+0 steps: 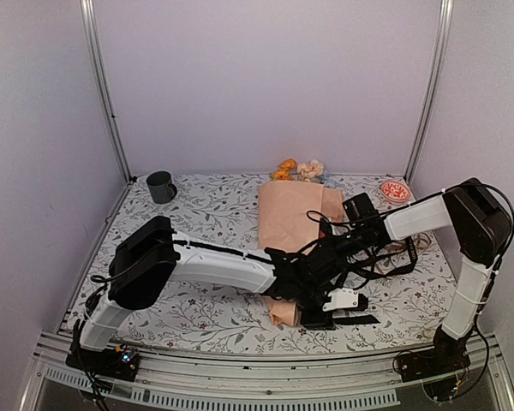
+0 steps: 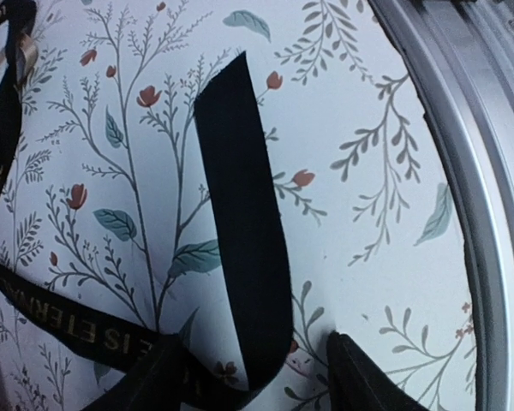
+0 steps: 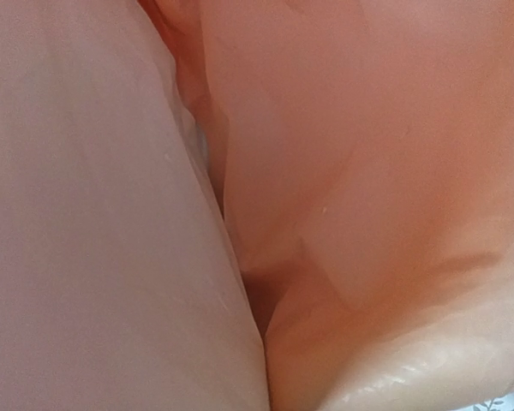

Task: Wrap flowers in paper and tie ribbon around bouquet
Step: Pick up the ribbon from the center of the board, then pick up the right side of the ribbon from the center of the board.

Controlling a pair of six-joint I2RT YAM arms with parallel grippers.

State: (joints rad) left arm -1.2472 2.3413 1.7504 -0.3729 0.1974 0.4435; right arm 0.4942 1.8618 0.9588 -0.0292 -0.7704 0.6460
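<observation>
The bouquet lies along the table's middle, its peach-orange paper (image 1: 289, 214) rolled round the flowers (image 1: 298, 169), whose blooms stick out at the far end. The paper (image 3: 368, 171) fills the whole right wrist view and hides that gripper's fingers. My right gripper (image 1: 319, 255) rests down on the bouquet's lower half, shut. By the bouquet's narrow near end is my left gripper (image 1: 321, 313). In its wrist view the left gripper (image 2: 250, 341) stands open, with a loop of the black ribbon (image 2: 244, 214) lying on the cover between its fingers. A ribbon end (image 1: 366, 319) trails to the right.
A dark mug (image 1: 161, 186) stands at the back left and a small red-and-white dish (image 1: 396, 190) at the back right. The metal rail (image 2: 488, 223) of the table's front edge runs close beside my left gripper. Black ribbon lies under the right arm (image 1: 394, 257).
</observation>
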